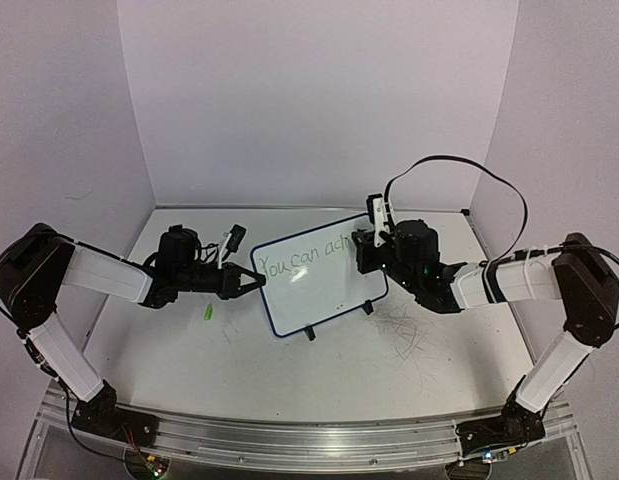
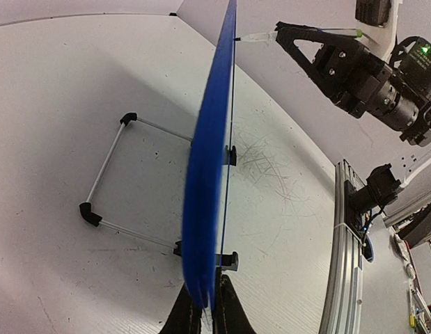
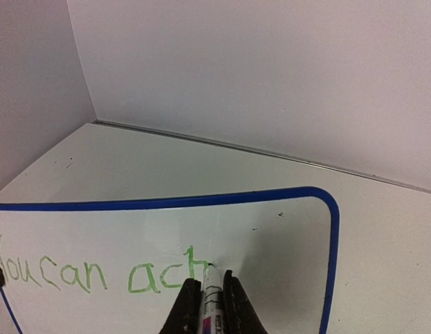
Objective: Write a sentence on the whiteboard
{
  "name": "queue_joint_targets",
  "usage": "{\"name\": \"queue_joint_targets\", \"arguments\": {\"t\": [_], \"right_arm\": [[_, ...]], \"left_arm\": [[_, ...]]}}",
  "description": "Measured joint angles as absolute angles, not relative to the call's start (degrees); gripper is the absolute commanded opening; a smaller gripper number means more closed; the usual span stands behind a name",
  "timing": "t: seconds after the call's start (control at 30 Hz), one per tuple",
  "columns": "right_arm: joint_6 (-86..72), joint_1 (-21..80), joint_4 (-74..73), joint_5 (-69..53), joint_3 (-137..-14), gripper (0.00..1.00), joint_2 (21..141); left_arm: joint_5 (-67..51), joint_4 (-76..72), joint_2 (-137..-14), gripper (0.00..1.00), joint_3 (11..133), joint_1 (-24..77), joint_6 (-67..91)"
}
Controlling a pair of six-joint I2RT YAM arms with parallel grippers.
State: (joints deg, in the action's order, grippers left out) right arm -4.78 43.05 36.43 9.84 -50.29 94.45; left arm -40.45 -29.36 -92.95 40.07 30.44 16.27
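Note:
The whiteboard (image 1: 319,275) stands tilted at mid table on two small black feet, white with a thin blue rim. My left gripper (image 1: 257,283) is shut on its left edge; in the left wrist view the board (image 2: 209,174) is seen edge-on between the fingers (image 2: 232,313). My right gripper (image 1: 364,240) is shut on a white marker (image 3: 212,303), its tip touching the board (image 3: 285,236) just after the last letter. The sentence (image 3: 97,273) reads "You can ach" in green, in one line; it also shows in the top view (image 1: 304,260).
A small green cap (image 1: 206,313) lies on the table left of the board. Grey scribble scratches (image 1: 414,335) mark the tabletop to the right. The board's wire stand (image 2: 114,177) rests behind it. A metal rail (image 1: 289,440) runs along the near edge.

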Motion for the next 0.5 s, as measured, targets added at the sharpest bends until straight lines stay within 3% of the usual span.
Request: {"name": "queue_joint_targets", "arguments": {"t": [0.5], "right_arm": [[-4.74,43.05,36.44,11.27,-50.99,0.0,94.97]], "left_arm": [[-40.42,-29.36,-92.95,0.0,40.07,30.44,16.32]]}}
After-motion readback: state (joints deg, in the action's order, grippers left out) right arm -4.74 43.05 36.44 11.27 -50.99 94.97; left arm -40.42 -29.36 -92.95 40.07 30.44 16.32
